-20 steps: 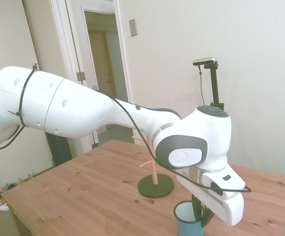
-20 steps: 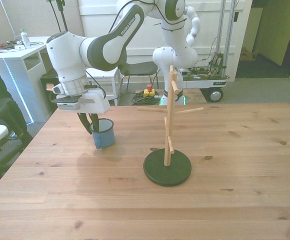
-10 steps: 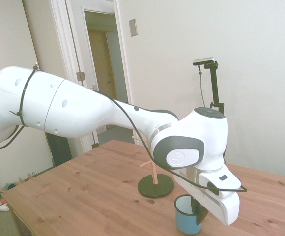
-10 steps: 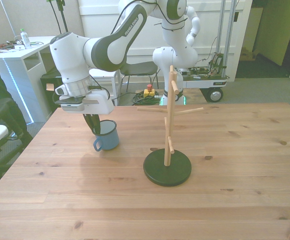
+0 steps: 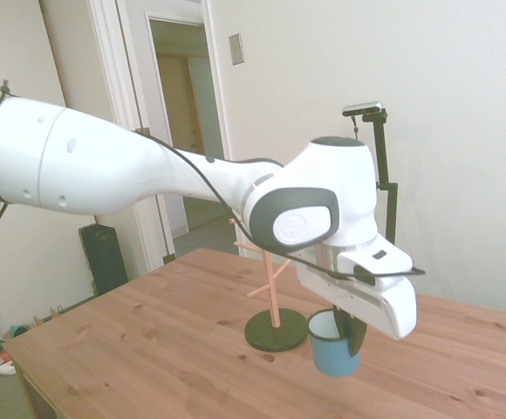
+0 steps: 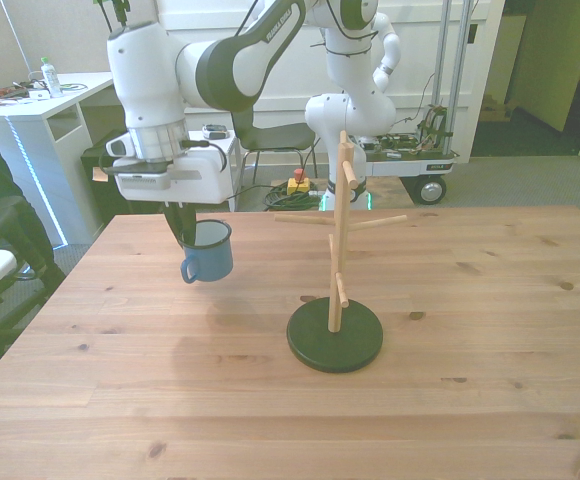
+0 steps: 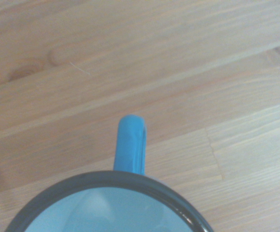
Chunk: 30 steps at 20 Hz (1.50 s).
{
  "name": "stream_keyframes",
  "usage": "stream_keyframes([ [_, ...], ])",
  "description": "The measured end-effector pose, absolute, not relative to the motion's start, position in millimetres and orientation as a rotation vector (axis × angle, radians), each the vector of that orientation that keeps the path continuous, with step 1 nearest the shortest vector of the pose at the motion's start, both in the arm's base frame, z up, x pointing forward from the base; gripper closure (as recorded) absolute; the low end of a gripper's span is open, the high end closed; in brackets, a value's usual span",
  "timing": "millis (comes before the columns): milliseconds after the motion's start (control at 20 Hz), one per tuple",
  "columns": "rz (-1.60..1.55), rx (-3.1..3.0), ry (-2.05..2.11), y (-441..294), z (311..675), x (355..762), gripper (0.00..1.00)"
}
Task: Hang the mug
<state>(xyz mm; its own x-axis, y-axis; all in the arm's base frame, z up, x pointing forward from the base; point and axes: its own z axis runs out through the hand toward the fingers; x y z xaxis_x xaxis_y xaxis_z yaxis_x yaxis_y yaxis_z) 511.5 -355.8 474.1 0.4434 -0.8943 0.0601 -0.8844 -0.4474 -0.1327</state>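
The white arm's two-finger gripper (image 6: 190, 236) points straight down, its dark fingers (image 6: 180, 228) closed to a narrow gap on the rim wall of the small light-blue enamel mug with a thin dark rim (image 6: 208, 252); one finger reaches inside the cup and the other presses the outside. The mug hangs upright in that pinch, clear of the wooden plank table (image 6: 450, 400), with its soft shadow lying on the boards below. In the front view its looped handle (image 6: 187, 271) juts from the cup at about 8 o'clock. The side view shows the same hold: the gripper (image 5: 351, 334) grips the mug (image 5: 331, 347) at the rim, and the cup's base floats above the tabletop (image 5: 148, 349).

The wooden mug tree with slanted pegs on a round dark base (image 6: 336, 262) stands near the table's middle, at about 3 o'clock from the mug in the front view and well apart from it; in the side view it (image 5: 275, 305) sits just behind the cup.

The wrist view looks down on the dark rim (image 7: 108, 180), the blue handle (image 7: 130, 144) and the table's wood grain (image 7: 130, 58).
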Motion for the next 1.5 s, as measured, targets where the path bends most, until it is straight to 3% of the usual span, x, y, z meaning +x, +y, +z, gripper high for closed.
stream_keyframes([
  [250, -0.271, -2.64, 1.549, -321.5, 523.9, 527.0, 1.0],
  [600, -0.337, -2.673, 1.493, -275.5, 565.5, 546.2, 1.0],
  [1500, -0.378, -2.714, 1.421, -192.7, 593.7, 567.9, 1.0],
])
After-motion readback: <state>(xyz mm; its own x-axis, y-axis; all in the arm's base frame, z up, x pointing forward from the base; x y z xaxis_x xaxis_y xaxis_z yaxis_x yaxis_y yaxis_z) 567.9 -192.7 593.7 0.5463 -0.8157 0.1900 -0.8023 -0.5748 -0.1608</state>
